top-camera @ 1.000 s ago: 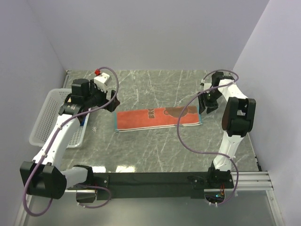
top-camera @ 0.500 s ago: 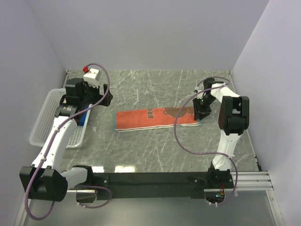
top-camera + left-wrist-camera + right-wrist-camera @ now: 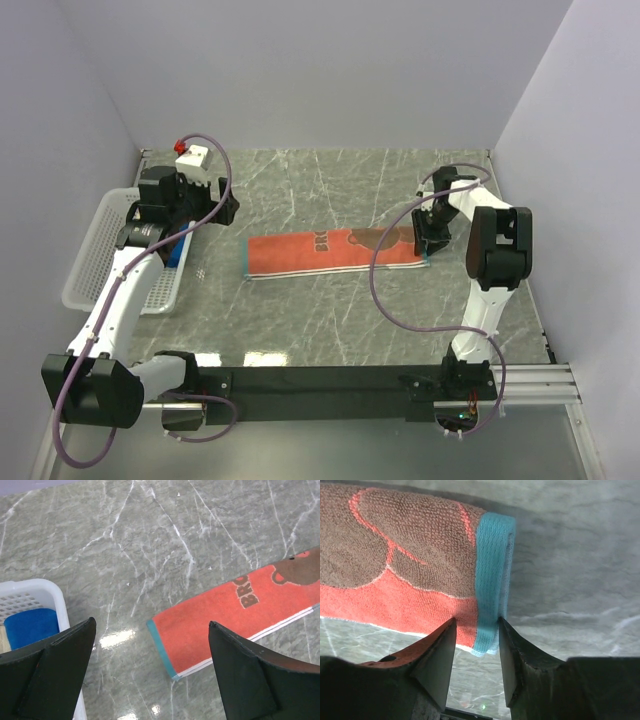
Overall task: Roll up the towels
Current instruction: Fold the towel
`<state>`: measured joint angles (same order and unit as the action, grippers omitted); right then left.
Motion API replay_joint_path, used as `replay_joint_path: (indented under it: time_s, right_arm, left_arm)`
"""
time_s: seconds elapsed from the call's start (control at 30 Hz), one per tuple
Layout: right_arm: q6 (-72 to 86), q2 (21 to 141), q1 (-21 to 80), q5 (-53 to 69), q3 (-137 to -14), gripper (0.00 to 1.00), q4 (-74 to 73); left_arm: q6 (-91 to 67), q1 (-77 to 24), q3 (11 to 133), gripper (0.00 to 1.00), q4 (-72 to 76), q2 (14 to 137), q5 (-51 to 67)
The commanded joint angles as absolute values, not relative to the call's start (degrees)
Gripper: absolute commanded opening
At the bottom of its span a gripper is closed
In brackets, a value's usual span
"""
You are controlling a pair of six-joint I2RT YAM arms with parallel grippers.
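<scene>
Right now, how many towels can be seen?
2. The rust-orange towel lies flat on the table; the blue towel lies in the white basket at the left. The basket may hide more towels.

Left gripper (image 3: 228, 212): now drawn back and left, off the left end of the rust-orange printed cloth towel (image 3: 335, 252), closer to the white plastic lattice basket (image 3: 88, 262) than a second ago. Right gripper (image 3: 428, 240): has come down onto the towel's teal right hem (image 3: 490, 570), with its fingers narrowly parted on either side of it.
</scene>
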<state>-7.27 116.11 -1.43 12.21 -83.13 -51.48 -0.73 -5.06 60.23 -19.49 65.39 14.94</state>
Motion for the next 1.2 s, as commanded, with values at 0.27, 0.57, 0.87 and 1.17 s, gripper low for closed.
replay_joint_path:
  time_s: [0.27,0.57,0.87,1.17]
  right_arm:
    - [-6.50,114.88,-1.32,8.17,-81.30,0.45,-47.46]
    - [-7.47,110.83,-3.16,7.39,-84.20,0.44,-50.36]
    - [-6.94,114.95,-2.81,8.44,-84.46,0.45,-50.01]
    - [-6.68,117.77,-1.14,6.07,-82.10,0.41,-47.82]
  left_arm:
    - [-0.97,-4.92,61.96,0.99,-17.31,64.16,17.14]
    - [-1.14,-4.92,61.44,0.99,-17.05,63.81,18.81]
    - [-0.62,-4.92,60.82,0.99,-17.58,63.90,19.34]
    - [-0.62,-4.92,60.21,0.99,-17.40,63.72,18.54]
